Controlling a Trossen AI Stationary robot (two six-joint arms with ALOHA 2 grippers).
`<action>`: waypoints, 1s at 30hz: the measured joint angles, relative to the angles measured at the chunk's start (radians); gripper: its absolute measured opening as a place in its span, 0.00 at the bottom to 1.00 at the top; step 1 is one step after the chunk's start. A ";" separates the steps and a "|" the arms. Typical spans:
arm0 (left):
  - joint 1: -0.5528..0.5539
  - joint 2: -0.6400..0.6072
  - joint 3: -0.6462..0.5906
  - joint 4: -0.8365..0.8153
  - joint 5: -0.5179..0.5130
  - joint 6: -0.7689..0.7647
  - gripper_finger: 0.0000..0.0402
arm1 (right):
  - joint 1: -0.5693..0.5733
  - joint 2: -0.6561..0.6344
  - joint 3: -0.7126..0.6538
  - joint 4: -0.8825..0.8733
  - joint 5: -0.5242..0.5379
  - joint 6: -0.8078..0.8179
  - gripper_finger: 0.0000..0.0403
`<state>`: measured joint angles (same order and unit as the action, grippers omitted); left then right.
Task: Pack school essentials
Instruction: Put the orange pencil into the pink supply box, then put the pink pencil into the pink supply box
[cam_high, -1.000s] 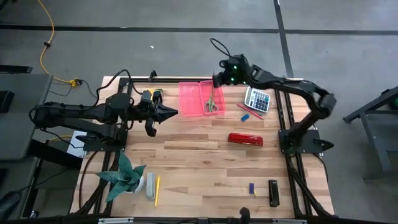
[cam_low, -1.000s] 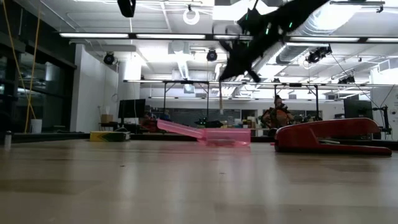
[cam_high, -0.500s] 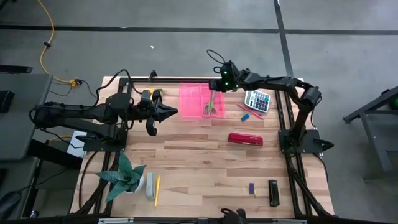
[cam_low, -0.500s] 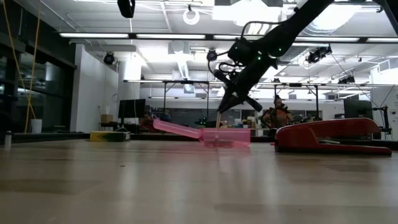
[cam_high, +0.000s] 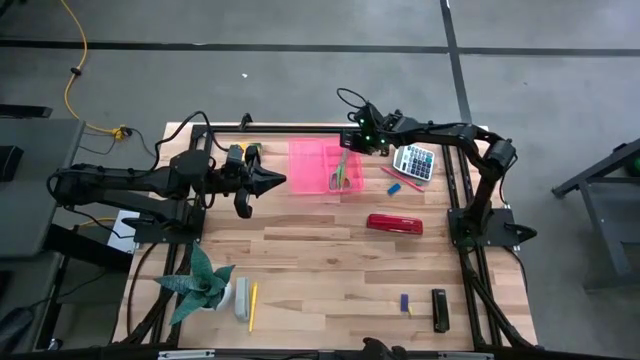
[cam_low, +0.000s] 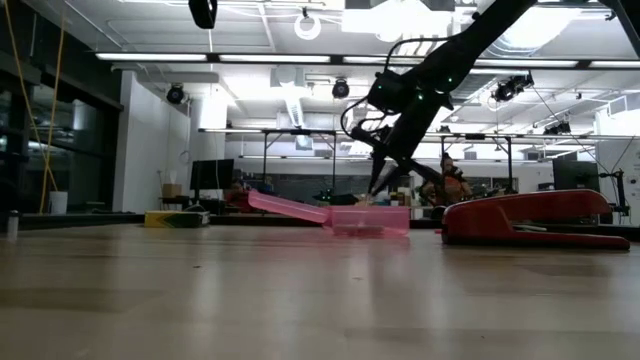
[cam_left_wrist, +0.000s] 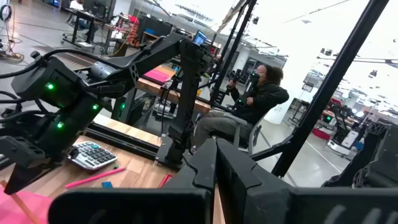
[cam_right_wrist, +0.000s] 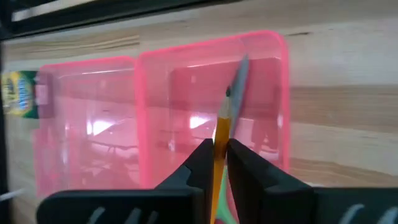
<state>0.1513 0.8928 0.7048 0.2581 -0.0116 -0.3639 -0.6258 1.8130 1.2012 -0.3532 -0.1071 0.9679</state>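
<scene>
A butcher-block wooden table stands on a grey concrete floor; level across it, a big workshop with ceiling strip lights shows, and a seated person in dark clothes beyond the table's far edge.

The left gripper waits with its fingers closed and empty, just beside the open pink plastic case. The right gripper hangs over that case's right half, its fingers parted only a sliver around a yellow pencil — the green-handled scissors already lie inside the case, blades pointing to the case's end wall.

To the case's right lie a calculator, a red pen and a small blue piece; nearer, a red stapler. Toward the near edge: green spiky plant, yellow pencil, black piece, small purple piece. A yellow-green crayon box sits left of the case.
</scene>
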 joint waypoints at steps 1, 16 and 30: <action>0.000 0.000 0.000 0.000 0.000 -0.002 0.00 | 0.000 0.000 0.000 -0.007 0.001 0.000 0.10; 0.000 -0.001 0.000 0.000 0.000 -0.016 0.00 | 0.010 -0.085 0.000 0.006 0.001 -0.231 0.33; 0.030 -0.039 0.000 -0.004 0.000 0.017 0.00 | 0.340 -0.721 -0.390 0.425 0.046 -0.553 0.34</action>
<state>0.1816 0.8540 0.7044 0.2543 -0.0118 -0.3473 -0.2854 1.0917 0.8115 0.0717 -0.0616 0.4146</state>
